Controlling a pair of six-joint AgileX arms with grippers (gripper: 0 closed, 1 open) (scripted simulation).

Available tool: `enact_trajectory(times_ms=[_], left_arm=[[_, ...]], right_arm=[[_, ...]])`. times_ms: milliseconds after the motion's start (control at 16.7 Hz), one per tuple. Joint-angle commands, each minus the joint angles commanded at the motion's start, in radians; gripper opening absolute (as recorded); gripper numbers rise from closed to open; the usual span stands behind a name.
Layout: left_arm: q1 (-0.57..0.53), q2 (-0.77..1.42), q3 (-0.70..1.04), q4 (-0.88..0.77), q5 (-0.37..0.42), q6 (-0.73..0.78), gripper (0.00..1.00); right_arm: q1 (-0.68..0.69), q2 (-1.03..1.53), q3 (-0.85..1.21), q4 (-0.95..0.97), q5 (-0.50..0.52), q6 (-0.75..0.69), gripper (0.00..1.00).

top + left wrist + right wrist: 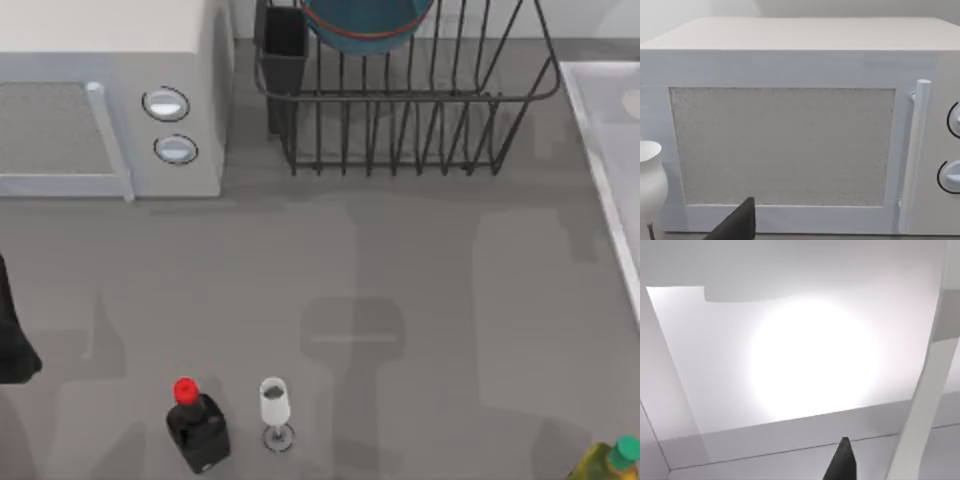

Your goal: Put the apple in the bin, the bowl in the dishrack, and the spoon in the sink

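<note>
My grey tabletop (420, 290) carries the white microwave (110, 100) facing my left pincer, with the dishrack (400, 110) beside it. The sink (610, 150) sits at the right edge. Near the front stand a red-capped black bottle (197, 428), a wine glass (274, 410) and a yellow green-capped bottle (610, 462).

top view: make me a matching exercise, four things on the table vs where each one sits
Things:
1. bowl
2. microwave
3. black bottle
4. sink

Places:
A. right edge of the table
B. near edge, beside the wine glass
C. inside the dishrack
D. far left corner

Pairs: 1-C, 2-D, 3-B, 4-A
</note>
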Motion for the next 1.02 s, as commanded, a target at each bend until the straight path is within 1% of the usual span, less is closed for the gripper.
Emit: enact_trajectory(times_ms=[120, 240, 600, 780, 1020], left_arm=[[0.000, 0.000, 0.000, 0.000, 0.000, 0.000, 1.00], [0.000, 0.000, 0.000, 0.000, 0.000, 0.000, 1.00], [0.000, 0.000, 0.000, 0.000, 0.000, 0.000, 1.00], [0.000, 0.000, 0.000, 0.000, 0.000, 0.000, 1.00], [0.000, 0.000, 0.000, 0.000, 0.000, 0.000, 1.00]], right_arm=[[0.027, 0.072, 0.094, -0.029, 0.000, 0.035, 0.00], [0.042, 0.113, 0.144, -0.046, 0.001, 0.055, 0.00], [0.040, 0.120, 0.148, -0.045, 0.001, 0.060, 0.00], [0.042, 0.091, 0.078, 0.012, 0.000, 0.061, 0.00], [0.045, 0.027, -0.149, 0.148, -0.001, 0.061, 0.00]])
